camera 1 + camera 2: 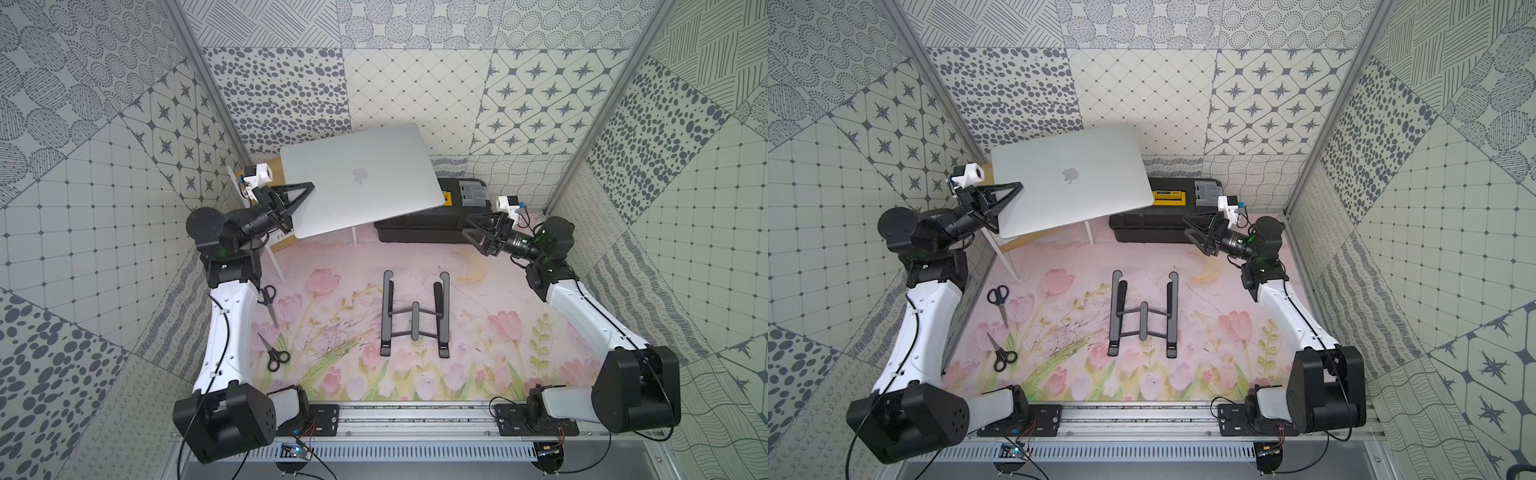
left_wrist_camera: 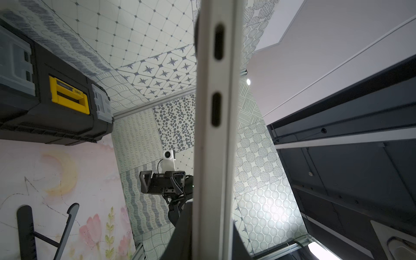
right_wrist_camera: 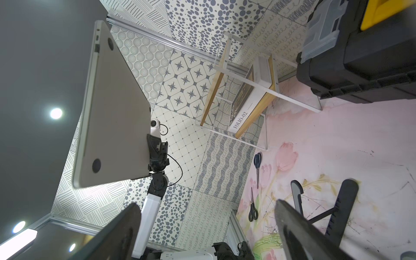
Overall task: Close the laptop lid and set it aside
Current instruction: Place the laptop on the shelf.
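The silver laptop (image 1: pixel 361 178) hangs tilted in the air at the back left, above the mat, in both top views (image 1: pixel 1071 178). Its lid (image 1: pixel 386 149) lies flat against the base, apple logo up. My left gripper (image 1: pixel 305 192) is shut on the laptop's left edge. In the left wrist view that edge (image 2: pixel 213 135), with two port slots, runs between the fingers (image 2: pixel 180 236). My right gripper (image 1: pixel 469 227) stands open and empty to the laptop's right, in front of the toolbox, clear of the laptop. The right wrist view shows the laptop's underside (image 3: pixel 112 123).
A black-and-yellow toolbox (image 1: pixel 419 224) sits at the back right. A dark folding stand (image 1: pixel 415 316) lies mid-mat. Two scissors (image 1: pixel 269 301) (image 1: pixel 274 353) lie on the left by my left arm. A small white-and-wood shelf holding a book (image 3: pixel 245 94) stands under the laptop's left side.
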You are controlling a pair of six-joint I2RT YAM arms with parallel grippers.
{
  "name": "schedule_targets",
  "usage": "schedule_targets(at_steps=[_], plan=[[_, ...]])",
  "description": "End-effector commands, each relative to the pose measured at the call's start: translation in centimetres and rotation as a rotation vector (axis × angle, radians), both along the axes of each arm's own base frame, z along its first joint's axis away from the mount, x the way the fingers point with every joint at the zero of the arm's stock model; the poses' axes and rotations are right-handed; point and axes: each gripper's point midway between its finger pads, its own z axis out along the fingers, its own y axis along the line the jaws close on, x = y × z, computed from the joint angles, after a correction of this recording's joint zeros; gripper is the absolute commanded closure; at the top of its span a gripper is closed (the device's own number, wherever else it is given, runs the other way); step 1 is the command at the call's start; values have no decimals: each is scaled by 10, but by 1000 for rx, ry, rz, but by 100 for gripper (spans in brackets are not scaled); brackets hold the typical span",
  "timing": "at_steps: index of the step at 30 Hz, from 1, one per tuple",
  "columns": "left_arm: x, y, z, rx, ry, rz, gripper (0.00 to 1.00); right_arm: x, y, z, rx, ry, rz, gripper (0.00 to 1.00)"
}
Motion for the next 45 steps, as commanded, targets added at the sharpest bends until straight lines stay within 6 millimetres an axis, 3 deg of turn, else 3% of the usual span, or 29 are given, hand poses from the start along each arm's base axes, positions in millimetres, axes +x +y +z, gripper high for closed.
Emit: schedule_targets(at_steps=[1,5,10,18,33,45], plan=[[29,56,29,-108,-85,212,100,-4,-1,7,7,-53,-9,3],[46,88,29,-153,-91,271,100,-6,-1,5,7,-48,-6,3],[60,107,28,-112,-73,328,100,-6,-1,2,8,-44,-8,3],[65,149,7,-49,-9,441,100,-4,0,-1,9,-38,-9,3],[91,179,-31,20,55,480,100,-3,6,-3,6,-43,12,3],[105,187,-45,62,75,476,100,-1,7,-5,4,-38,15,3]])
